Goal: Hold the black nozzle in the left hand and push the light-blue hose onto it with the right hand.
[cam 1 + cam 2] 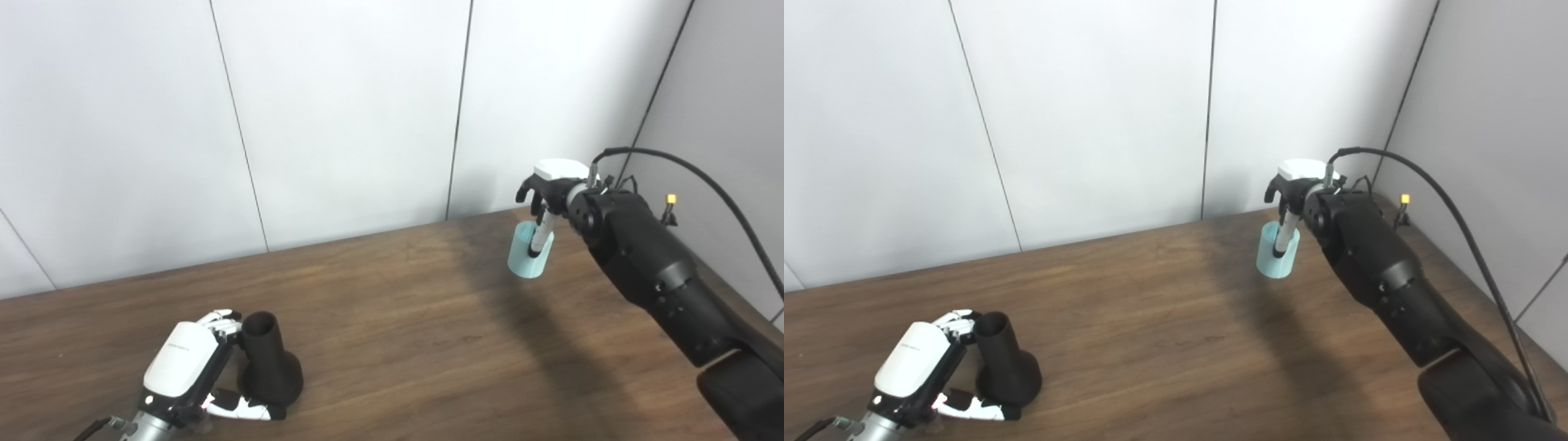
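Observation:
The black nozzle (270, 362) stands upright on the wooden table (429, 318) at the front left, wide base down and open neck up. My left hand (184, 362) is closed around it from the left, with fingers at the neck and thumb along the base. The light-blue hose (528, 256), a short open tube, stands at the back right. My right hand (551, 188) holds it from above, with the thumb in front of the tube, outside its wall. It seems to be on the table. The hose is far to the right of the nozzle.
White wall panels (343, 110) stand right behind the table's far edge. A side wall (735, 92) closes the right. A black cable (704, 177) loops over my right forearm (649, 275). Bare wood lies between the two hands.

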